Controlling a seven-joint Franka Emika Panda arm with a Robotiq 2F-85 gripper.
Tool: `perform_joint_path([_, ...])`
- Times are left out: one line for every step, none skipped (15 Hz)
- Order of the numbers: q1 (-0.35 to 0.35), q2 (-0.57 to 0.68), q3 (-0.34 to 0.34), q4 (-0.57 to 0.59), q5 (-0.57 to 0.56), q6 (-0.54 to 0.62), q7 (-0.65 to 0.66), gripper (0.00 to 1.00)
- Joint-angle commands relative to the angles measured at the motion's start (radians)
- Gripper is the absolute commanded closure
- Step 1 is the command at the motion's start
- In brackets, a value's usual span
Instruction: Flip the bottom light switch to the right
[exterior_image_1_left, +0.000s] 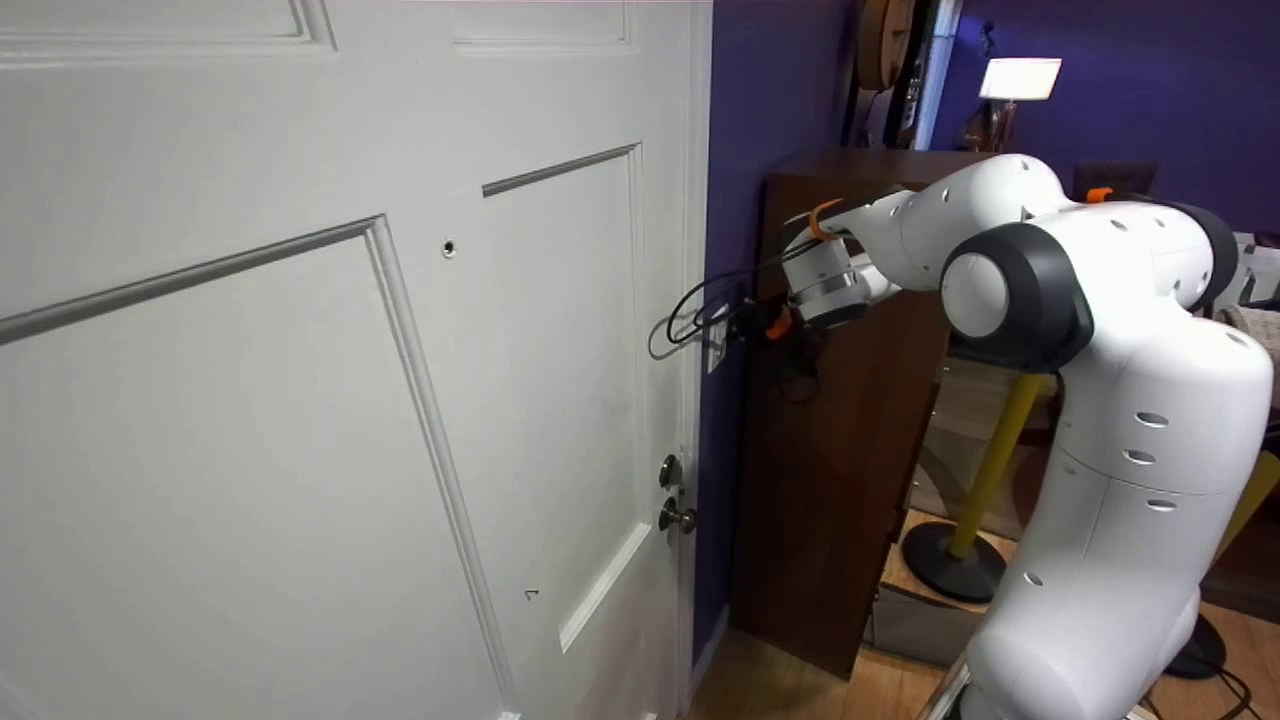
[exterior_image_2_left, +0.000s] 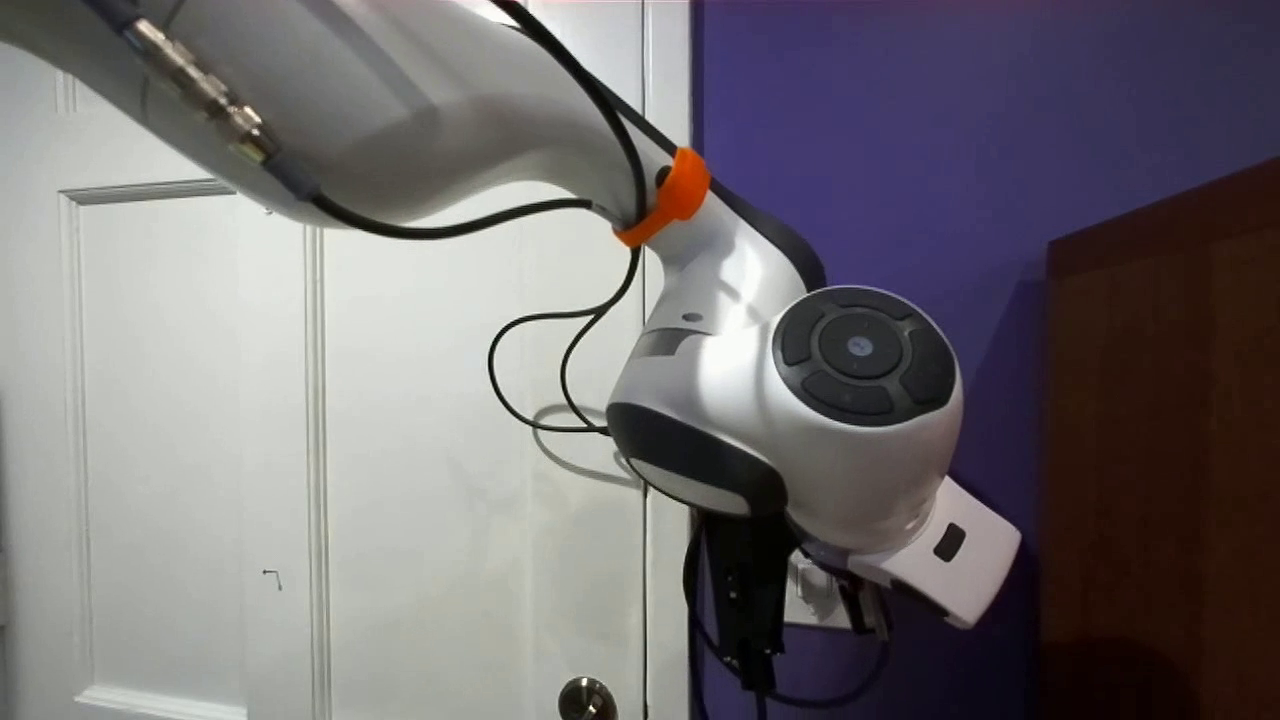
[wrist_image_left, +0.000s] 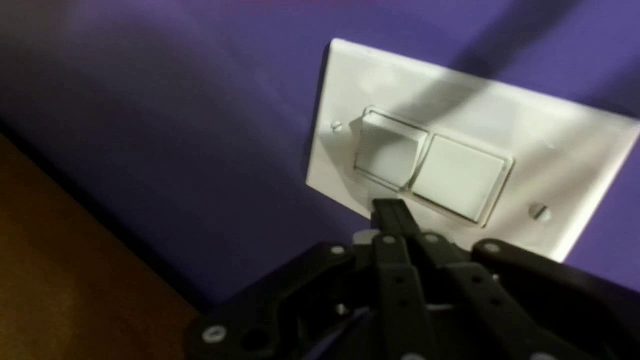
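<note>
A white robot arm holds its gripper right up close to the white switch plate on the purple wall. The fingers are pressed together side by side. In the wrist view their tips overlap the lower edge of the switch plate, though I can't tell whether they touch it.

The bottom light switch is the rocker in the left half of the switch plate in that same view, just beyond the fingertips and partly in shadow. It seems to stand out from the switch plate along one edge. Right beside it on the switch plate sits the upper rocker, looking flatter and brighter.

In both exterior views the white panelled door is left of the switch plate and a brown cabinet is right of it. Lower than the switch plate, on the door, I can see a metal doorknob and a deadbolt. Well off, up and to the right of the switch plate in an exterior view, a lamp is lit.
</note>
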Motion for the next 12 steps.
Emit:
perform_joint_path([-0.035, -0.014, 0.034, 0.009, -0.071, -0.004, 0.053, 1.0])
perform_joint_path([-0.039, -0.016, 0.037, 0.009, -0.089, -0.005, 0.063, 1.0])
perform_joint_path([-0.042, -0.018, 0.04, 0.007, -0.107, -0.005, 0.075, 1.0])
perform_joint_path([-0.044, -0.022, 0.041, 0.004, -0.134, -0.006, 0.091, 1.0])
perform_joint_path([-0.044, -0.026, 0.042, 0.001, -0.162, 0.001, 0.108, 1.0])
perform_joint_path([-0.046, -0.03, 0.042, -0.003, -0.194, 0.004, 0.127, 1.0])
perform_joint_path([-0.047, -0.033, 0.043, -0.004, -0.22, 0.006, 0.142, 1.0])
perform_joint_path([-0.049, -0.037, 0.043, -0.005, -0.239, 0.007, 0.154, 1.0])
perform_joint_path([-0.051, -0.043, 0.044, -0.006, -0.256, 0.008, 0.165, 1.0])
perform_joint_path([-0.052, -0.052, 0.044, -0.009, -0.274, 0.009, 0.175, 0.94])
perform_joint_path([-0.053, -0.059, 0.044, -0.012, -0.293, 0.013, 0.186, 0.72])
perform_joint_path([-0.055, -0.07, 0.044, -0.017, -0.312, 0.009, 0.194, 0.69])
